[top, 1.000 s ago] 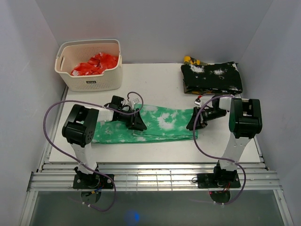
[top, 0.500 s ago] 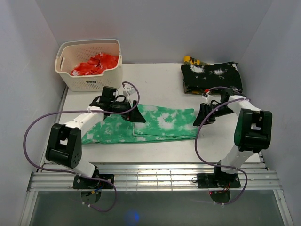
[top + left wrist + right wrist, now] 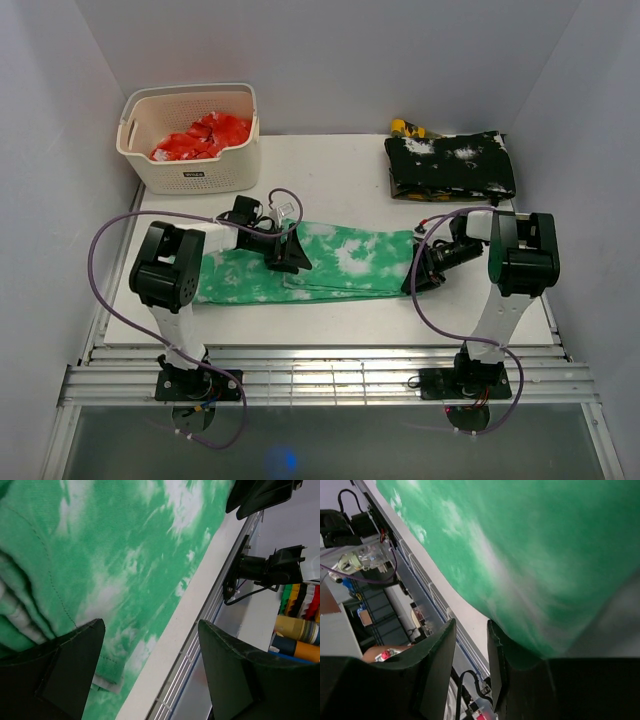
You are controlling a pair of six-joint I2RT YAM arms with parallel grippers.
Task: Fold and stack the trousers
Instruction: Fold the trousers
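Note:
The green, white-blotched trousers (image 3: 350, 260) lie flat across the middle of the table, folded lengthwise into a long strip. My left gripper (image 3: 290, 256) hovers low over the strip, left of its middle. In the left wrist view this gripper (image 3: 151, 625) is wide open and empty, with the trousers (image 3: 125, 545) and a hem beneath. My right gripper (image 3: 418, 275) is at the strip's right end. In the right wrist view this gripper (image 3: 471, 625) is narrowly open with nothing in the gap. The cloth (image 3: 530, 545) lies against the outside of one finger (image 3: 495, 655).
A cream basket (image 3: 200, 178) with red cloth (image 3: 200, 135) stands at the back left. A black white-speckled folded garment (image 3: 450, 165) lies at the back right, with a yellow item (image 3: 408, 127) behind it. The table's front edge and metal rails run just past the trousers.
The left gripper moved a little toward the far edge and came back. The right gripper moved from the far right corner of the trousers toward the near right corner.

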